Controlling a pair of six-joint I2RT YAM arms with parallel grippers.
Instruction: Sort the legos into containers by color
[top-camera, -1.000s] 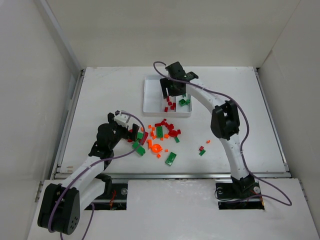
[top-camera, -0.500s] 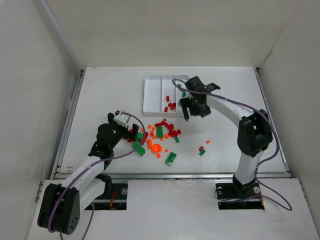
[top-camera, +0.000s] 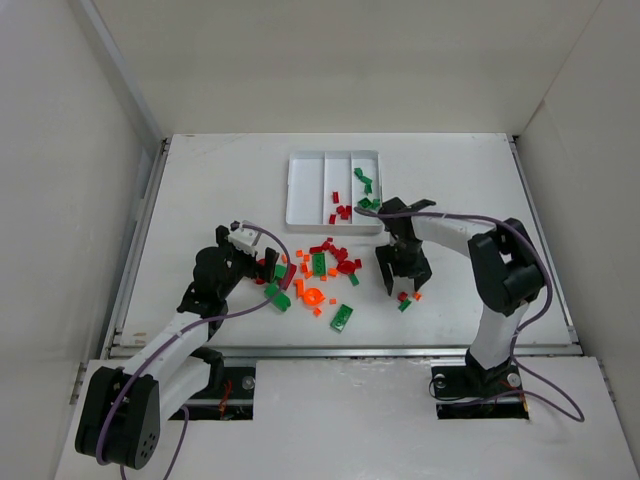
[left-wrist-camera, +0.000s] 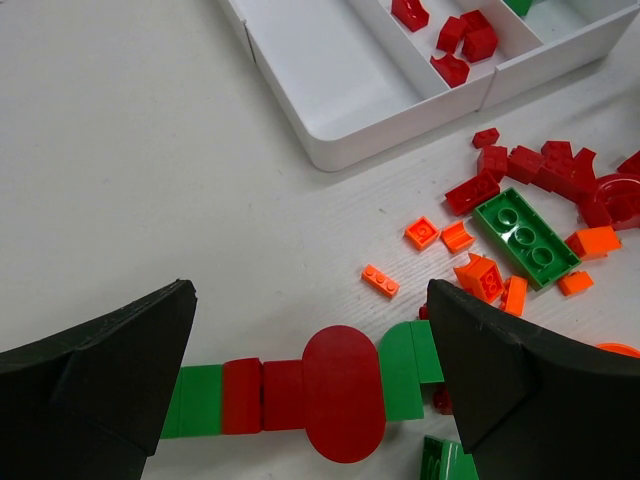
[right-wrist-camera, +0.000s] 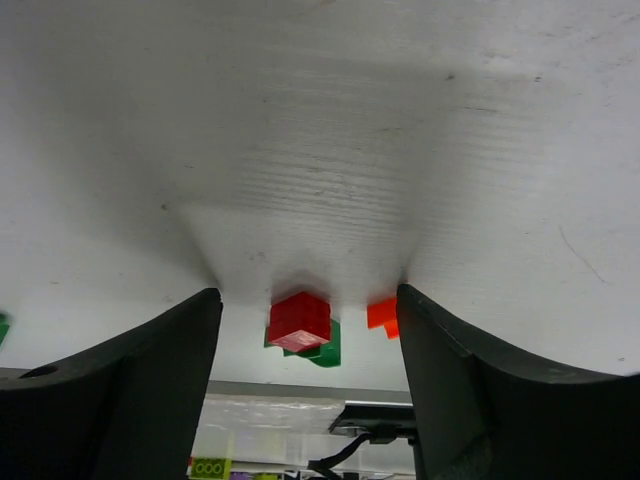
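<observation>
White tabletop is carrying the loose legos, heaped just in front of the tray that is already holding reds and greens. Your right gripper has swung from the tray to a stray red brick and is hovering over it, jaws parted and empty, so the next pick is likely beginning. Your left gripper is staying over the heap, jaws wide, holding nothing.

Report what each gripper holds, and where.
Nothing is held. The left gripper is open over loose bricks; the right gripper is open over a red brick, jaws clear of it.
</observation>
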